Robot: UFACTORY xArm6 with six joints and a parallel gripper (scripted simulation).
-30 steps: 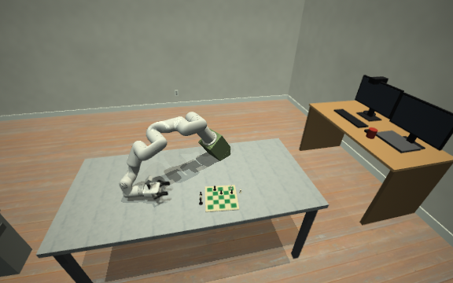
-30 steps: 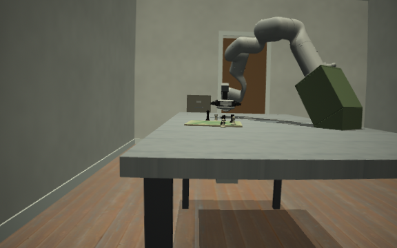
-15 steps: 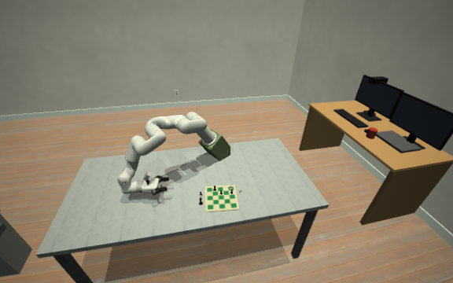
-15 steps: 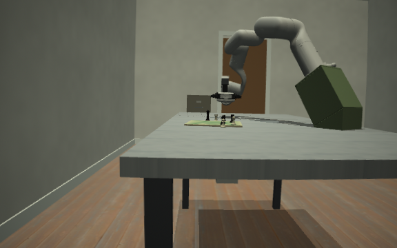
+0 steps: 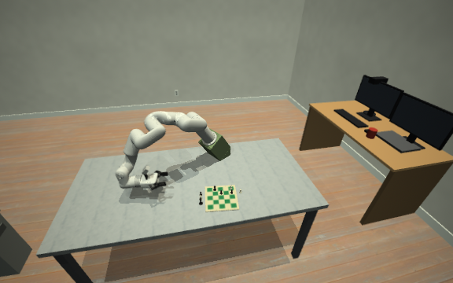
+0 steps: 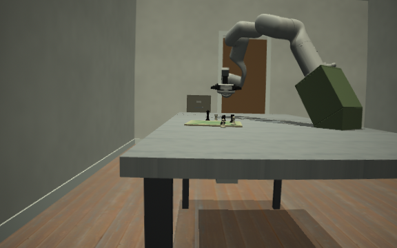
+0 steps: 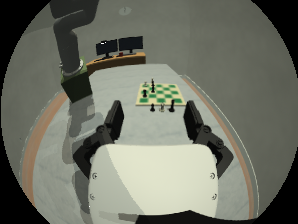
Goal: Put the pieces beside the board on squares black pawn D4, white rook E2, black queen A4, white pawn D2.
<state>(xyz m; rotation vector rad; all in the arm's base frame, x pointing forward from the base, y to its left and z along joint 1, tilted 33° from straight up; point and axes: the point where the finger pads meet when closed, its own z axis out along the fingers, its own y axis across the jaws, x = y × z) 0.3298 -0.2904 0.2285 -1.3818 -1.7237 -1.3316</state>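
Gripper (image 5: 163,178) hanging above table (image 5: 274,173), fingers spread wide, grasping nothing. Arm bending from green base (image 5: 215,146) down to left part of table, well apart from chessboard (image 5: 221,198).

Chessboard lying near front edge of table. Two black pieces standing just beside its left edge: taller one (image 5: 200,201) nearer front, smaller one (image 5: 200,193) behind it; which is queen, too small to tell. Small white piece (image 5: 241,191) standing beside right edge of board. Few pieces standing on far rows of board.
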